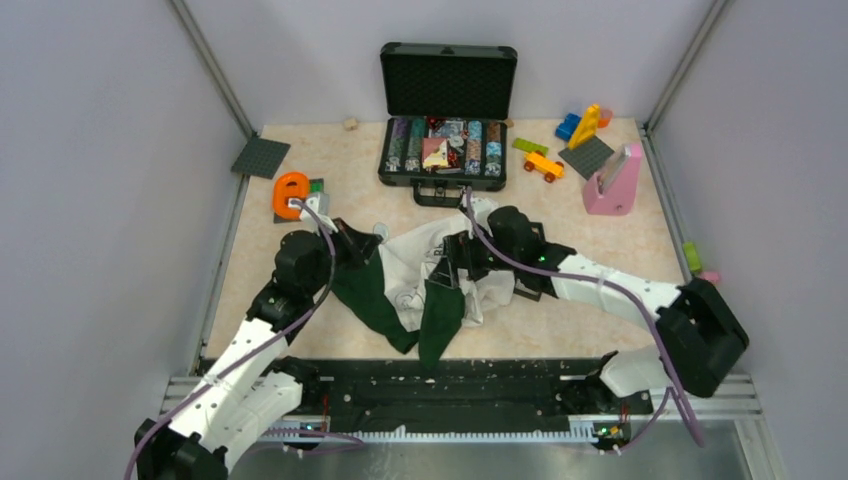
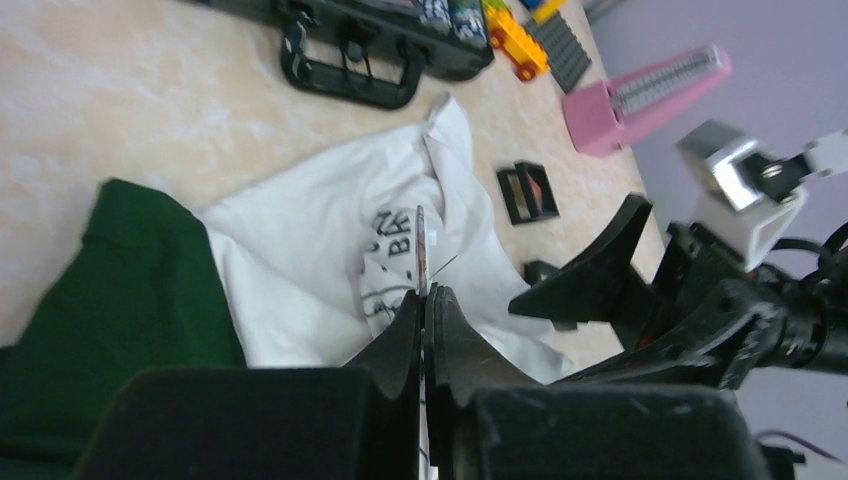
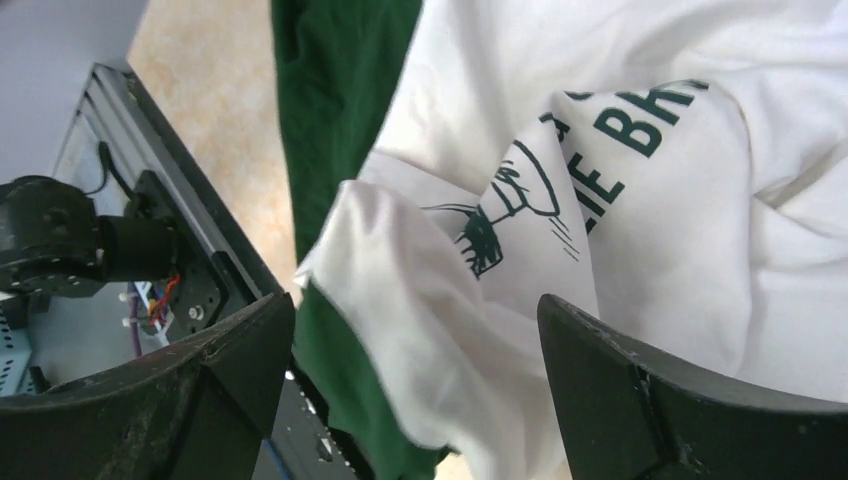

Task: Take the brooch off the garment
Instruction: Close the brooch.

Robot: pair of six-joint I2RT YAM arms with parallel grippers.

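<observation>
On the table [image 1: 620, 270], a white-and-green shirt [image 1: 408, 265] lies crumpled between both arms, with an open case [image 1: 446, 110] behind it, a pink block [image 1: 612, 182] at far right and an orange "e" [image 1: 290, 193] at left. Over a printed fold the right gripper [image 3: 415, 305] hovers, fingers wide apart. Beside it the left gripper [image 2: 425, 298] has its fingers pressed together. The brooch, a small round disc, shows at the left gripper's fingertips

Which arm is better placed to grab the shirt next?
Right. The right tool stands open over the printed fold of the shirt; the left tool is shut and would need reopening first.
</observation>
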